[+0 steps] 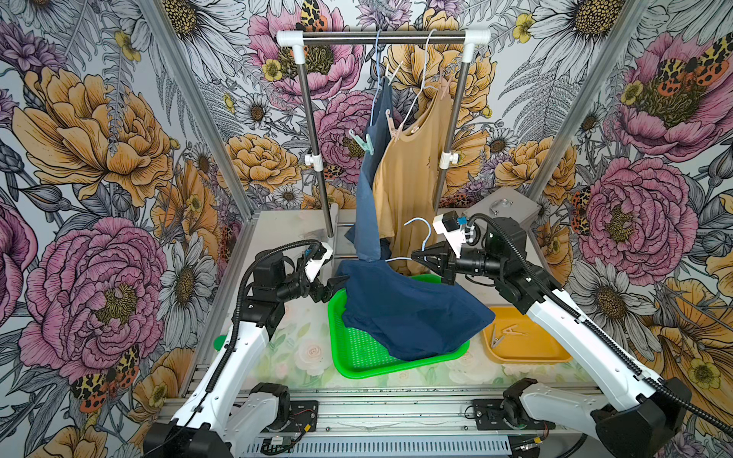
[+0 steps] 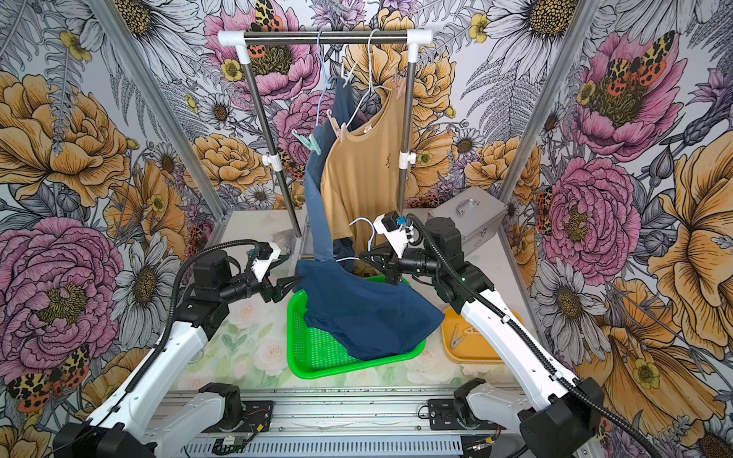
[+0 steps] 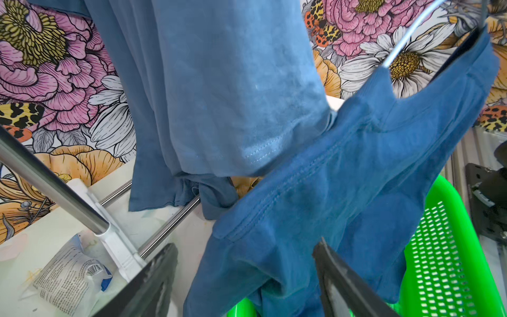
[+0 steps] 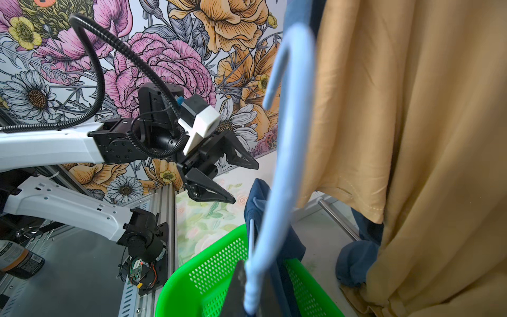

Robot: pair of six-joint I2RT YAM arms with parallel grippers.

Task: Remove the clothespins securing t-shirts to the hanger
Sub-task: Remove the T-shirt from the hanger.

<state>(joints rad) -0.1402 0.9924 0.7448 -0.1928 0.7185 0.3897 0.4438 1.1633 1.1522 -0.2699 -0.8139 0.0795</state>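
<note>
The light in here is bright and even and falls from above the jaws, so shadows are soft and pale. In both top views the middle is sharp, but straight lines such as the frame post [image 1: 194, 103] lean and spread toward the edges, as with a wide lens. The green tray [image 1: 357, 357] below the jaws is so saturated it almost glows. The steel rail [image 1: 380, 36] carries a thin bright streak.

In the left wrist view the left gripper [image 3: 245, 244] has dark, soft fingers [image 3: 156, 277], out of focus, while the navy t-shirt [image 3: 329, 178] between the jaws shows clear stitches. In the right wrist view the light blue hanger [image 4: 288, 137], clamped in the right gripper [image 4: 247, 296], is heavily blurred; the tan t-shirt [image 4: 411, 137] beside it is sharper.
</note>
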